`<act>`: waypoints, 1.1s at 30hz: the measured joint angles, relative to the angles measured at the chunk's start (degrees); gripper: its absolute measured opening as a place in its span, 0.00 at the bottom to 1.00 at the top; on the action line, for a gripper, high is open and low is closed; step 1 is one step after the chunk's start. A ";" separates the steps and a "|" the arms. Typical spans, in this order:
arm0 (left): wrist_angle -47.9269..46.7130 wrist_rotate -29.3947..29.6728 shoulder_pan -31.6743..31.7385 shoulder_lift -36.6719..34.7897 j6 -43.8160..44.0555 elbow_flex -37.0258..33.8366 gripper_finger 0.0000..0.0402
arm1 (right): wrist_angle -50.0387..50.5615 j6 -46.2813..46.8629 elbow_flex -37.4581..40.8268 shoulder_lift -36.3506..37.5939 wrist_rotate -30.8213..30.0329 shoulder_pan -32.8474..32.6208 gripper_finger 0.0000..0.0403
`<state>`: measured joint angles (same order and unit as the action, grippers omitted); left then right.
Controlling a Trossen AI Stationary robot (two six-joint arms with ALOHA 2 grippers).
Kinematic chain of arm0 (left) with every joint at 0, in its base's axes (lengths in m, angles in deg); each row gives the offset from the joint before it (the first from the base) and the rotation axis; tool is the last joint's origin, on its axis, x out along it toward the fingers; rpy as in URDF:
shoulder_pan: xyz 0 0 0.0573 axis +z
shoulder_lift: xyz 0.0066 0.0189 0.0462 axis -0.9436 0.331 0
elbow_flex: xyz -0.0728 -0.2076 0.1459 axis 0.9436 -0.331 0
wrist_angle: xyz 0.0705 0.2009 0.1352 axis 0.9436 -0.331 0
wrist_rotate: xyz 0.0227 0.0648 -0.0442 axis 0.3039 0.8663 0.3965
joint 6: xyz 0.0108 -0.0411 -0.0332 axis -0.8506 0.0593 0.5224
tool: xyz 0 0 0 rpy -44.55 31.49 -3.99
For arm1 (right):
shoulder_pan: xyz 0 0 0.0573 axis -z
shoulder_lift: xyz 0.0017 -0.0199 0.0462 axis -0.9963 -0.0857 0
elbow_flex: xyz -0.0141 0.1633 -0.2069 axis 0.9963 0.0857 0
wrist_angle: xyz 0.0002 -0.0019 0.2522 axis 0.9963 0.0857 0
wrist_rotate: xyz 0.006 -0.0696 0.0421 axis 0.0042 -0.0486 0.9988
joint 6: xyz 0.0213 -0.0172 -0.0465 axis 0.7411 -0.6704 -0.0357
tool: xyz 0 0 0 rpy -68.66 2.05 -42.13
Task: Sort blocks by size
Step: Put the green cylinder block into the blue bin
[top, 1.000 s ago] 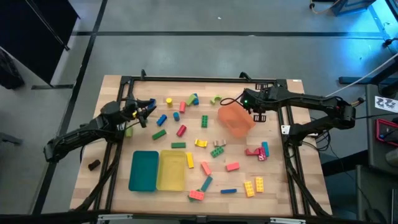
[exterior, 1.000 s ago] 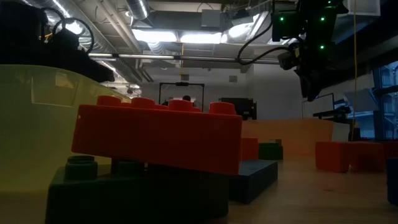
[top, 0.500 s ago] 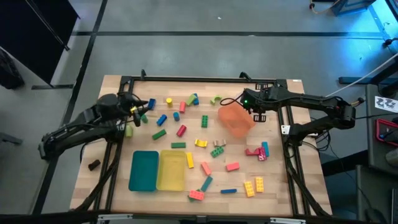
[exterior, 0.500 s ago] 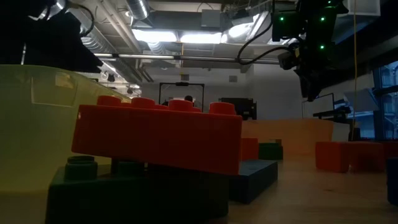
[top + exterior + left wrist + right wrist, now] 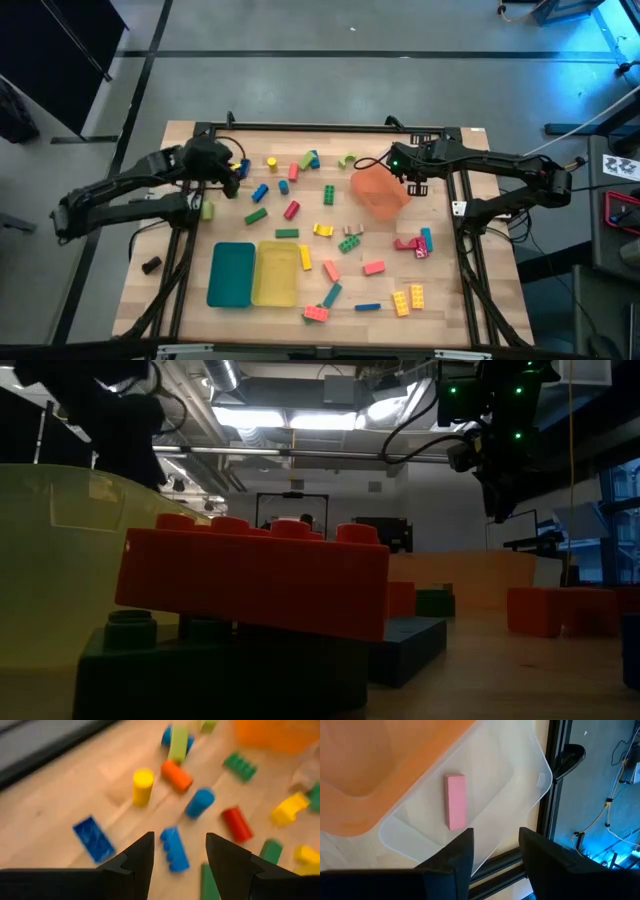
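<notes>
While a red brick [image 5: 250, 575] lies across a green one at the near edge of the surface [image 5: 450, 300] beside the yellow tray [image 5: 277, 273], the blocks [image 5: 330, 235] lie scattered over its middle and far part. Toward the far left corner the left gripper [image 5: 175, 851] hovers with fingers apart and empty above a blue brick [image 5: 174, 848]. Near the far right corner the right gripper [image 5: 495, 845], fingers apart, hangs over a clear tray [image 5: 485, 795] holding a pink block [image 5: 455, 801], beside the orange tray [image 5: 379, 191].

Pink block [image 5: 455, 801] in clear tray [image 5: 520, 785]; orange tray [image 5: 379, 190] beside.
</notes>
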<state>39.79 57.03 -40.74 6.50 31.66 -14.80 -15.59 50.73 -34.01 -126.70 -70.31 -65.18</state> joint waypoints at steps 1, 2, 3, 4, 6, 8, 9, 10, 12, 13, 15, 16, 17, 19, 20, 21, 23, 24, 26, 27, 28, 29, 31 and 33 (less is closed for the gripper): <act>-1.81 0.00 0.02 1.61 0.20 0.66 0.41 | 0.00 0.00 0.00 0.00 0.00 0.00 0.39; -3.43 0.00 0.02 3.26 0.48 1.23 0.41 | 0.00 0.02 0.00 0.00 0.00 0.00 0.39; -5.12 0.00 0.01 4.81 0.68 1.69 0.41 | 0.00 0.02 0.00 0.00 0.00 0.00 0.39; -6.61 0.00 0.01 6.31 0.79 1.94 0.41 | 0.00 0.02 0.00 0.00 0.00 0.00 0.39; -9.42 0.02 0.01 9.10 1.48 2.11 0.41 | -0.01 0.02 0.00 0.00 0.00 0.00 0.39; -11.49 0.29 0.00 11.67 2.63 2.11 0.41 | -0.02 0.02 0.00 0.00 0.01 0.00 0.39; -12.27 0.42 0.00 12.87 3.46 2.11 0.41 | -0.02 0.02 0.00 0.00 0.02 0.00 0.39; -12.90 0.43 0.02 13.99 3.84 2.11 0.41 | -0.02 0.02 0.00 0.00 0.02 0.00 0.39; -13.36 0.76 0.01 15.88 4.89 2.11 0.41 | -0.06 0.02 0.00 0.00 0.02 0.00 0.39; -13.38 1.10 0.01 16.76 5.22 2.11 0.41 | -0.11 0.02 0.00 0.00 0.02 0.00 0.39; -13.46 2.45 0.00 18.13 5.49 2.13 0.41 | -0.20 0.02 0.00 0.00 0.02 0.00 0.39; -13.42 3.22 0.02 18.66 5.43 2.13 0.41 | -0.18 0.02 0.00 0.00 0.02 0.00 0.39; -13.45 4.11 0.02 19.06 5.30 2.13 0.41 | -0.20 0.02 0.00 0.00 0.02 0.00 0.39; -13.43 5.38 0.01 19.66 5.25 2.13 0.41 | -0.17 0.02 0.00 0.00 0.02 0.00 0.39; -13.43 5.83 0.02 19.85 5.25 2.13 0.41 | -0.19 0.02 0.00 0.00 0.02 0.00 0.39; -13.44 6.16 0.02 19.91 5.26 2.13 0.41 | -0.18 0.02 0.00 0.00 0.02 0.00 0.39; -13.43 6.40 0.02 19.98 5.53 2.13 0.41 | -0.18 0.02 0.00 0.00 0.02 0.00 0.39; -13.42 6.40 0.02 19.99 5.74 2.13 0.41 | -0.20 0.02 0.00 0.00 0.02 0.00 0.39; -13.41 6.40 0.02 19.99 5.84 2.13 0.41 | -0.18 0.02 0.00 0.00 0.02 -0.01 0.39; -13.41 6.40 0.02 19.99 5.87 2.13 0.41 | -0.17 0.02 0.00 -0.02 0.02 0.00 0.39; -13.38 6.40 0.02 19.99 5.88 2.13 0.41 | -0.17 0.04 0.00 0.00 0.04 -0.02 0.39; -13.27 6.40 0.02 19.99 5.88 2.13 0.41 | -0.17 0.02 0.00 -0.01 0.04 -0.01 0.39; -12.78 6.42 0.02 19.99 6.24 2.13 0.41 | -0.17 0.03 0.00 -0.01 0.04 -0.01 0.39; -11.95 6.43 0.02 19.99 7.18 2.13 0.41 | -0.17 0.02 0.00 -0.01 0.04 -0.01 0.39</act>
<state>27.84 63.46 -40.72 26.49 38.83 -12.67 -15.76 50.75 -34.01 -126.71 -70.27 -65.19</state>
